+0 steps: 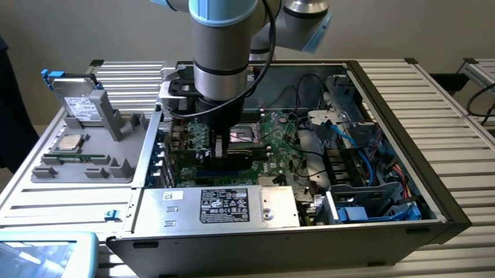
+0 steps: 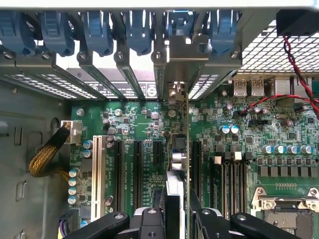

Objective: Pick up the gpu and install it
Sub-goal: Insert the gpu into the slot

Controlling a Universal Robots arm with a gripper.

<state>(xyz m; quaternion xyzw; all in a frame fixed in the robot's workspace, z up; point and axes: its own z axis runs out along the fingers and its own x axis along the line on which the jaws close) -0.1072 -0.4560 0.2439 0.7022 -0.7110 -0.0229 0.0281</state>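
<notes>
The gripper [image 1: 219, 146] stands low over the motherboard [image 1: 272, 128], inside the open computer case [image 1: 386, 87]. Its two fingers are closed on the gpu [image 1: 236, 156], one on each face, so it is pinching the card and is not spread. The gpu stands upright on its long edge, directly above the motherboard and close to it, over the area of the expansion slots. In the wrist view the gpu [image 2: 175, 186] is seen edge-on, as a thin line that runs from between the black fingers [image 2: 149, 221] toward the rear edge of the motherboard [image 2: 134, 124]. The gripper [image 2: 175, 221] holds it at the end far from that edge. The silvery bracket [image 2: 185, 55] of the card is at the rear edge of the motherboard, among the row of blue latches [image 2: 99, 35]. The card lies along one black slot, with other black slots on both sides of it and a white slot [image 2: 96, 169] further to the side. Whether its lower edge is already inside the slot I cannot say surely, because the card itself hides the contact. Just beside the motherboard, on the side nearest to the exterior camera, is the power supply [image 1: 224, 205] with a label. Outside the case, well apart from the motherboard, a grey tray [image 1: 77, 176] carries a hard drive [image 1: 77, 101] standing on edge
</notes>
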